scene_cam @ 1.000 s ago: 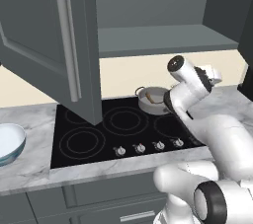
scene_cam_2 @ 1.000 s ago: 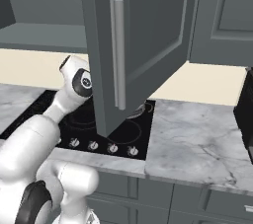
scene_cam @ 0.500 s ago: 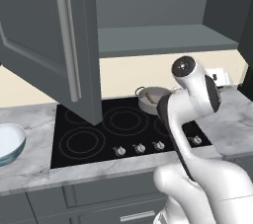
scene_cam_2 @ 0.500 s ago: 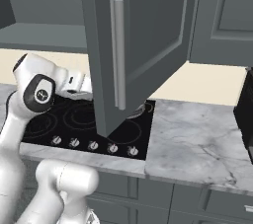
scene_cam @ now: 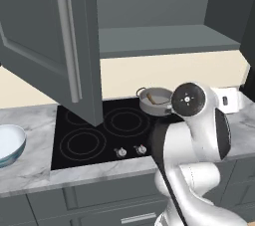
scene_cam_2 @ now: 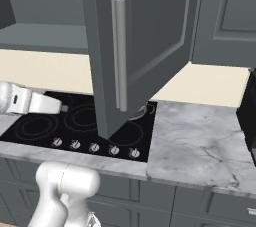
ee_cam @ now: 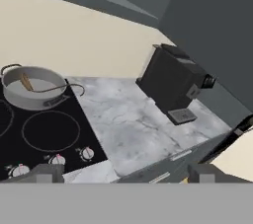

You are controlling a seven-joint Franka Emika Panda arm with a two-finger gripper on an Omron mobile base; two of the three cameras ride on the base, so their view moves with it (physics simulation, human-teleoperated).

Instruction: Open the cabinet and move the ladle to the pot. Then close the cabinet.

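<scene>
ladle (ee_cam: 29, 84) in pot (ee_cam: 34, 87), cabinet (scene_cam: 55, 46) open

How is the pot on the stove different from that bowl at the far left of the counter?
The pot is grey metal with loop handles; the bowl is pale blue-white with none. The pot sits on the black cooktop, the bowl on the marble counter. The pot holds the ladle; the bowl's inside looks empty. The bowl looks wider. Both are round, open and upright.
</scene>
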